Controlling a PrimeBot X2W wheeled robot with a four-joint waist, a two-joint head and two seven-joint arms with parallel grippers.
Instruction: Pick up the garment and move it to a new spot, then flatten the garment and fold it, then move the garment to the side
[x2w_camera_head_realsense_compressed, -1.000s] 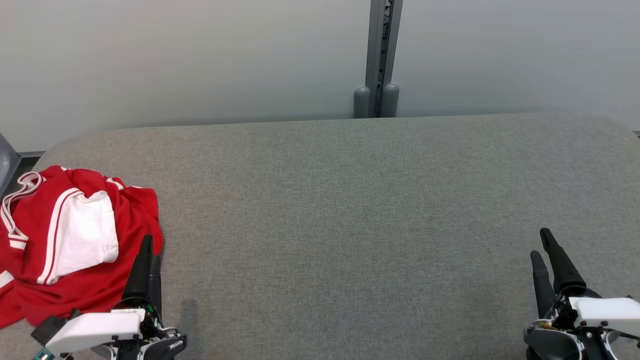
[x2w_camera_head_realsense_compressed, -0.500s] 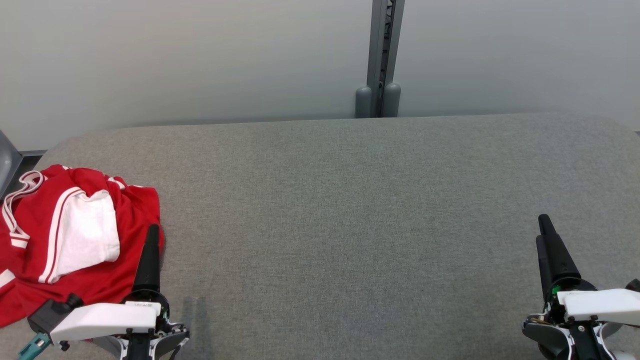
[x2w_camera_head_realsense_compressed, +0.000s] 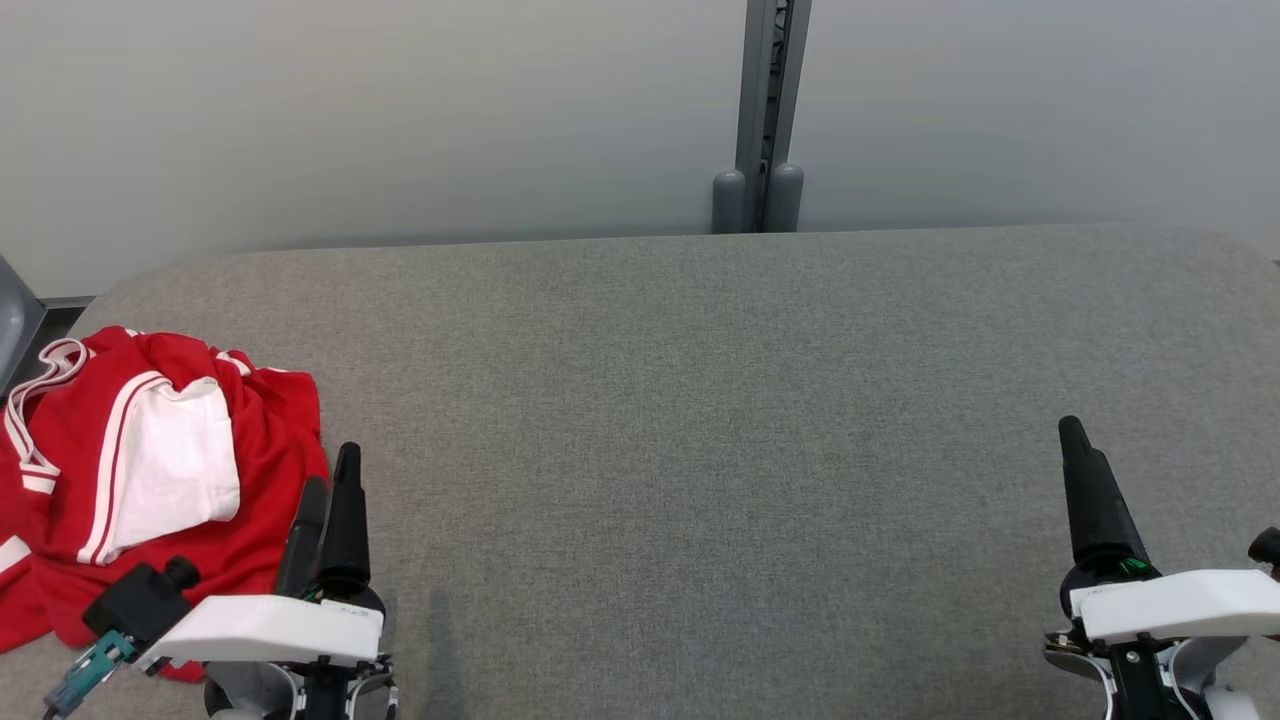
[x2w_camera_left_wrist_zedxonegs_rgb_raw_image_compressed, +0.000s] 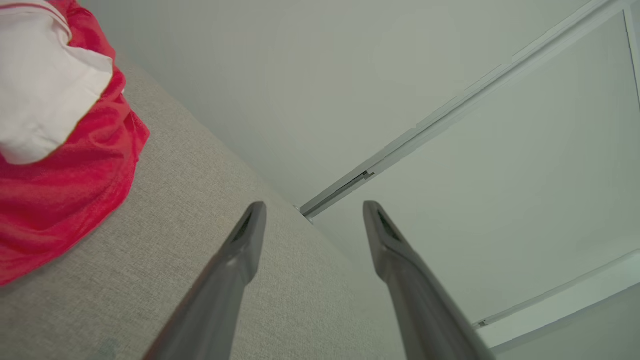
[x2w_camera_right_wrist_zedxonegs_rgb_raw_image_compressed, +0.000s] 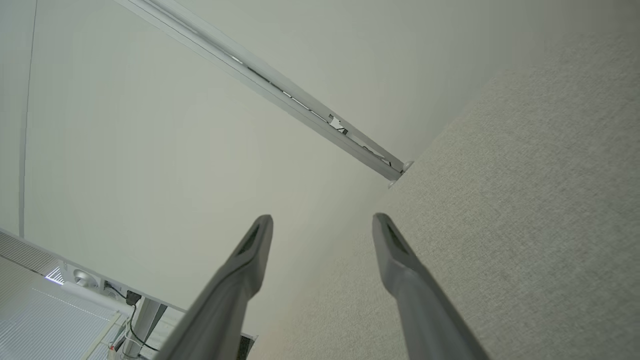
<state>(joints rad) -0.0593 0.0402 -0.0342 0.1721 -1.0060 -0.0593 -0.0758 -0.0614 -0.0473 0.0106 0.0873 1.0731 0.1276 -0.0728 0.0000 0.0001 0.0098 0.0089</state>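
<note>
head view: the crumpled red-and-white fabric garment (x2w_camera_head_realsense_compressed: 150, 460) lies on the grey cloth-covered counter (x2w_camera_head_realsense_compressed: 700, 400), just left of the left fingers (x2w_camera_head_realsense_compressed: 342, 490). the right fingers (x2w_camera_head_realsense_compressed: 1090, 490) are well apart from it.
left wrist view: the left fingers are spread, gripping nothing; the garment sits to their upper left, apart.
right wrist view: the right fingers are spread and empty above the counter.

Grey fabric-covered table (x2w_camera_head_realsense_compressed: 700, 400): a crumpled red and white garment (x2w_camera_head_realsense_compressed: 150, 470) lies at its left end.
</note>
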